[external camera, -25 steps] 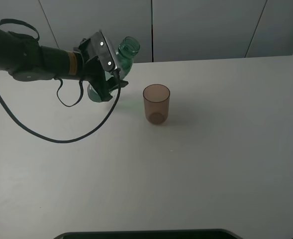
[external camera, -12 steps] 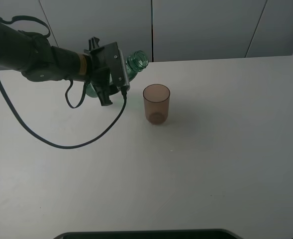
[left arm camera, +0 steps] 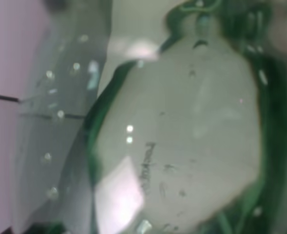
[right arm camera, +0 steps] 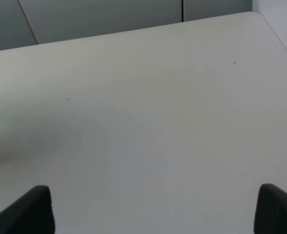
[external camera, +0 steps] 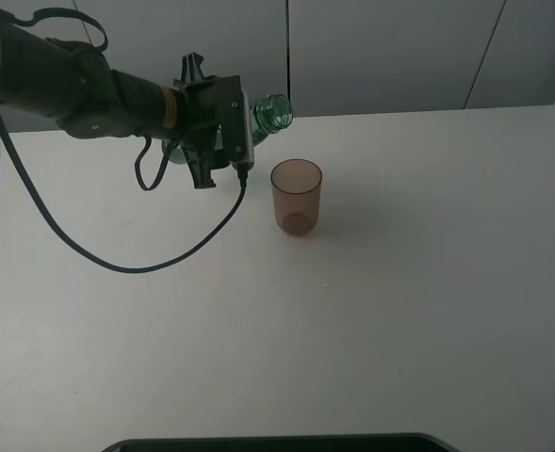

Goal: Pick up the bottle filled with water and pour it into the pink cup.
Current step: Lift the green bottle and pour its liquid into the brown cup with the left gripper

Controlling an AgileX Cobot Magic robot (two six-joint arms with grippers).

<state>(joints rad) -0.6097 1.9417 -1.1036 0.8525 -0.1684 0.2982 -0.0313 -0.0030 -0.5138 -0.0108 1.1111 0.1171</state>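
One left claw clamped on the one green bottle, bottle tipped, open mouth just past the claw, one pink cup upright on the desk near and lower than that mouth, one right claw spread wide over bare desk.

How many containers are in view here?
2: the bottle, tilted in the left tool, and the pink cup, upright on the table beside it. None look hidden.

A white table stands before pale grey wall panels.
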